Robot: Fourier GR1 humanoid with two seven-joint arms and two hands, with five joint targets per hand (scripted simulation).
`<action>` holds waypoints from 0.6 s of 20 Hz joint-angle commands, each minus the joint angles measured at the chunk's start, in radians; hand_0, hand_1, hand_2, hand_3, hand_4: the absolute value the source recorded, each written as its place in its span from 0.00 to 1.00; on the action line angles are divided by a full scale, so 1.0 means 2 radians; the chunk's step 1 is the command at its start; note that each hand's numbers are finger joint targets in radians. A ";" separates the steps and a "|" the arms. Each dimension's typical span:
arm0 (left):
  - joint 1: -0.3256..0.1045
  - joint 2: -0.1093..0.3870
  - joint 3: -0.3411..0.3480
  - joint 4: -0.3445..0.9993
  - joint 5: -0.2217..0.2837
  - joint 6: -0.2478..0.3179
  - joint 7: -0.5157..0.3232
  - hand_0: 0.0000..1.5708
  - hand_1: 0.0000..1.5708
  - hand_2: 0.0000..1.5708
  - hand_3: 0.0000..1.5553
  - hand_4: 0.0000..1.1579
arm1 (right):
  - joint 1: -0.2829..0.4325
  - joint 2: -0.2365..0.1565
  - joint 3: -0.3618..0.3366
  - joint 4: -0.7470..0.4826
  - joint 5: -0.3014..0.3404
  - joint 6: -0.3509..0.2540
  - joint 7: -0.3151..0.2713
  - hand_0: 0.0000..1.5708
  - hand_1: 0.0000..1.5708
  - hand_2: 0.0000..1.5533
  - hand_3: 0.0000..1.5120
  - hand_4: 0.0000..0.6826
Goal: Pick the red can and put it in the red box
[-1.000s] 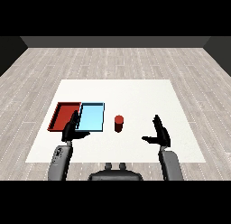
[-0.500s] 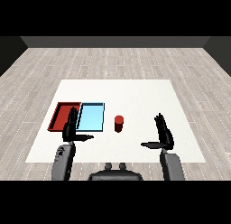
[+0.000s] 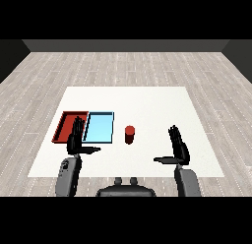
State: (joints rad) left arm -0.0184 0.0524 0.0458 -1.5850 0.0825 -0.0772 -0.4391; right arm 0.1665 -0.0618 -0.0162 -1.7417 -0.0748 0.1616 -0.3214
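Head view: red can upright on worktop, just right of light blue tray. Right hand open, apart from can. Likely light, rigid, smooth; grasp round mid-wall. Left hand open.

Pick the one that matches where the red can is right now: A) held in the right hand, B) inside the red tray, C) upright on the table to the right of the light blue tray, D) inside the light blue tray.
C: the red can stands upright on the white table, just right of the light blue tray, with neither hand touching it.
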 commanded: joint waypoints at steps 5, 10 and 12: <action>0.011 -0.001 0.004 -0.013 0.007 -0.005 -0.006 0.00 0.00 0.00 0.00 0.00 | -0.074 0.018 0.004 0.057 0.007 -0.018 0.026 0.00 0.00 0.00 0.00 0.00; -0.002 -0.023 -0.013 -0.036 -0.009 0.029 0.019 0.00 0.00 0.00 0.00 0.00 | -0.091 0.025 0.014 0.085 0.031 -0.031 0.019 0.00 0.00 0.00 0.00 0.00; 0.025 0.006 0.013 -0.022 0.025 -0.022 -0.011 0.00 0.00 0.00 0.00 0.00 | -0.078 0.030 0.040 0.061 0.022 -0.055 0.044 0.00 0.00 0.00 0.00 0.00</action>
State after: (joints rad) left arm -0.0038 0.0417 0.0552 -1.6003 0.0995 -0.0812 -0.4579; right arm 0.0180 -0.0170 0.0153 -1.6027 -0.0285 0.0997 -0.2803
